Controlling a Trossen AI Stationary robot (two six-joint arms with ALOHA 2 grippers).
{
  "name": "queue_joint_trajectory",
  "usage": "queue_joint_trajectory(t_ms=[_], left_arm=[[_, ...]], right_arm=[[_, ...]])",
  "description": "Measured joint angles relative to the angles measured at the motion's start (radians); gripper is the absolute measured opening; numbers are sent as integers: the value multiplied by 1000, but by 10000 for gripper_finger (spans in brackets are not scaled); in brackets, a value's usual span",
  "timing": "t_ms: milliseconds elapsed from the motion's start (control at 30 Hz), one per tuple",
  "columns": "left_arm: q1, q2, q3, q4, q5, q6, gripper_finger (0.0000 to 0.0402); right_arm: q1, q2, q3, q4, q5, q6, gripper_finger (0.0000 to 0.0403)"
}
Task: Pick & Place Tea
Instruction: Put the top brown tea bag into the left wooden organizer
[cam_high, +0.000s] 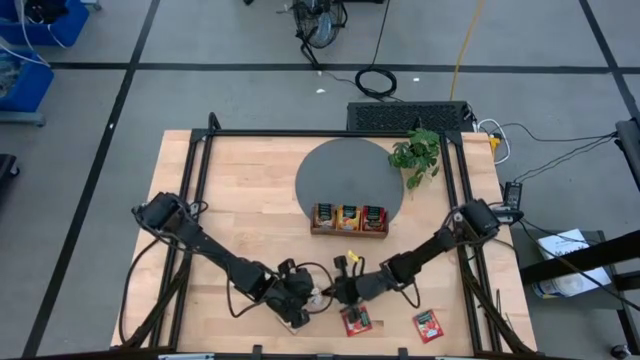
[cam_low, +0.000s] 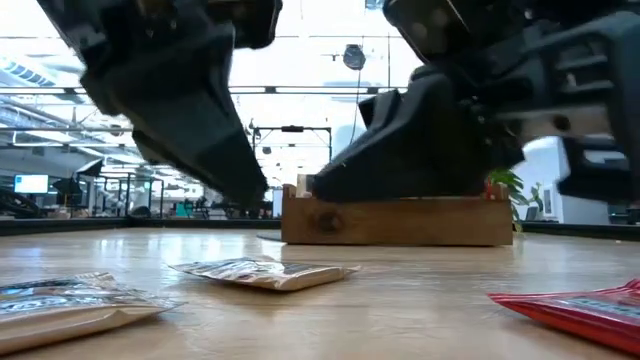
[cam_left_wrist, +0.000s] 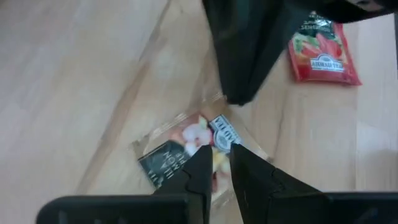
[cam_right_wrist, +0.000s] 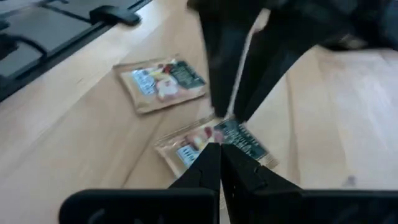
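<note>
The tray (cam_high: 348, 219) holds three sachet stacks; both hands, left (cam_high: 316, 297) barely parted, right (cam_high: 333, 294) clenched, meet over a beige sachet (cam_left_wrist: 189, 148).

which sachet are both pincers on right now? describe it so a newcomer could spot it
Start at the wooden tray mid-table and come to the near edge, where the left pincer and right pincer meet. The beige sachet lies flat between them. Unlike the two red sachets beside it, it is pale with a dark label.
</note>
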Motion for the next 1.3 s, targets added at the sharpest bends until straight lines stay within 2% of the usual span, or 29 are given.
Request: queue_joint_trajectory(t_ms=[367, 700, 867, 1133, 1300], left_arm=[[-20, -2, 7, -211, -7, -164, 62], [-39, -2, 7, -211, 1, -163, 63], [-39, -2, 7, -213, 6, -154, 63], [-39, -2, 7, -214, 8, -137, 63], [-38, -2, 7, -230, 8, -130, 63]], right_arm=[[18, 3, -1, -97, 3, 57, 0], [14, 3, 0, -104, -5, 69, 0], [14, 19, 0, -72, -106, 84, 0], [-18, 77, 2, -37, -116, 122, 0], [-15, 62, 2, -31, -133, 100, 0]])
